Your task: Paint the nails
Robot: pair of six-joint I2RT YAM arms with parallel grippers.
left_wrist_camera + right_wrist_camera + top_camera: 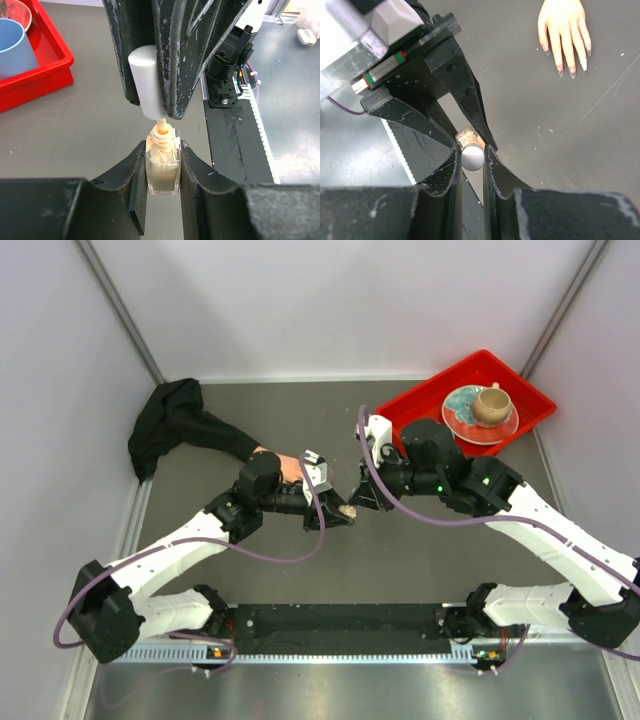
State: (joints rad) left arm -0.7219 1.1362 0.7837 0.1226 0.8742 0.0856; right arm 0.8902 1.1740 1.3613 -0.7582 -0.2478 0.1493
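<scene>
My left gripper (pixel 333 514) (pixel 162 150) is shut on a small tan glass polish bottle (pixel 162 170) and holds it upright above the table. My right gripper (pixel 360 498) (pixel 472 150) is shut on the bottle's white cap (pixel 472 156) (pixel 147 82). The cap is lifted just off the bottle neck, and the brush stem (pixel 161 124) still runs down into the bottle. The pink-beige mannequin hand (pixel 564 27) lies flat, fingers spread, its long nails (pixel 560 71) showing at the fingertips. In the top view the hand (pixel 290 468) is mostly hidden under my left arm; its black sleeve (pixel 180 425) trails far left.
A red tray (pixel 430 398) stands at the back right with a plate (pixel 466 412) and a tan cup (pixel 490 403) in it. The left wrist view shows the tray (pixel 50 65) and a blue cup (pixel 15 50). A black rail (pixel 340 625) runs along the near edge.
</scene>
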